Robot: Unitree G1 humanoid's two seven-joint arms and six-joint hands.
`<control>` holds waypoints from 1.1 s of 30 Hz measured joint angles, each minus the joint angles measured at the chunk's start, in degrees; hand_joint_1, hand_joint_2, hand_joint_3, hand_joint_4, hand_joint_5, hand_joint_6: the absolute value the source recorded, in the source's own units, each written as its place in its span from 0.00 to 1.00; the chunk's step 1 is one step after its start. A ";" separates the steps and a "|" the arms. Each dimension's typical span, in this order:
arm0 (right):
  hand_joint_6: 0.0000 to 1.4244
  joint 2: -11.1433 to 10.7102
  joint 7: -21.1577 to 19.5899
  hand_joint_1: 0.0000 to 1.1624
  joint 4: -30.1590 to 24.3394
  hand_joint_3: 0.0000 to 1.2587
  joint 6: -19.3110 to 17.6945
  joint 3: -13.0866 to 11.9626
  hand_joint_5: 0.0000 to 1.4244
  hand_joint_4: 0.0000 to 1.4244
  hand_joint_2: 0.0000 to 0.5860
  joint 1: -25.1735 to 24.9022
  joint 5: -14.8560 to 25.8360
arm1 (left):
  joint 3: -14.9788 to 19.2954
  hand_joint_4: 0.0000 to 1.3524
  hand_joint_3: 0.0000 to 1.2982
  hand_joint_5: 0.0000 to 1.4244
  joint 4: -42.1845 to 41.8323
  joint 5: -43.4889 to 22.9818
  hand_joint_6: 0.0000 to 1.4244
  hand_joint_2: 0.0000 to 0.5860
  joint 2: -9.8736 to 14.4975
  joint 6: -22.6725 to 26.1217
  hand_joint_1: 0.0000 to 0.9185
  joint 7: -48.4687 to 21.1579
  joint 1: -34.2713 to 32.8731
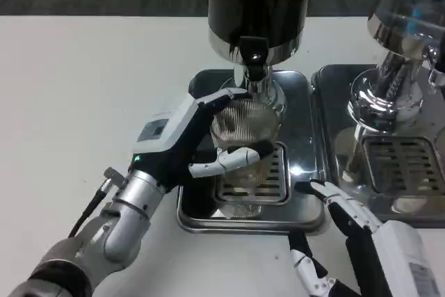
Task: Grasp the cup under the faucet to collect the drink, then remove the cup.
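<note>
Fingers [233,160] of the left hand [182,138] wrap a clear ribbed cup [243,126] directly under the faucet [254,60].

Largest near the faucet is the dark dispenser [257,5] above it; below lies the steel drip tray [306,172] on the white desk [83,95], its grate [268,186] carrying the upright cup, whose long axis runs straight up toward the faucet. Left-hand fingers curl around the cup's near and far sides, holding it. Front-right of the faucet, the right hand [341,220] rests near the tray's front edge, fingers spread and holding nothing, farther from the cup. Removal likely means drawing the cup toward the robot, clear of the faucet.
</note>
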 measured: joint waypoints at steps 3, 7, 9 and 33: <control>0.24 -0.05 0.01 0.38 -0.10 0.23 0.06 0.06 0.15 0.14 0.77 0.00 0.02 | -0.01 0.22 0.23 0.29 -0.05 0.02 0.30 0.16 0.04 0.00 0.16 -0.57 0.00; 0.24 -0.23 0.03 0.38 -0.10 0.23 0.08 0.07 0.15 0.14 0.77 -0.09 0.15 | -0.01 0.16 0.18 0.25 -0.33 0.01 0.23 0.14 0.35 0.00 0.13 -1.31 0.00; 0.24 -0.27 0.08 0.38 -0.10 0.23 0.08 0.09 0.16 0.14 0.77 -0.24 0.20 | -0.01 0.13 0.17 0.20 -0.58 0.00 0.21 0.13 0.69 -0.03 0.12 -1.78 0.01; 0.20 -1.22 1.30 0.38 0.39 0.22 0.07 0.37 0.16 0.14 0.77 -2.52 2.57 | 10.05 0.27 0.28 0.26 -12.11 -11.73 0.28 0.21 8.47 -9.17 0.00 -7.50 8.27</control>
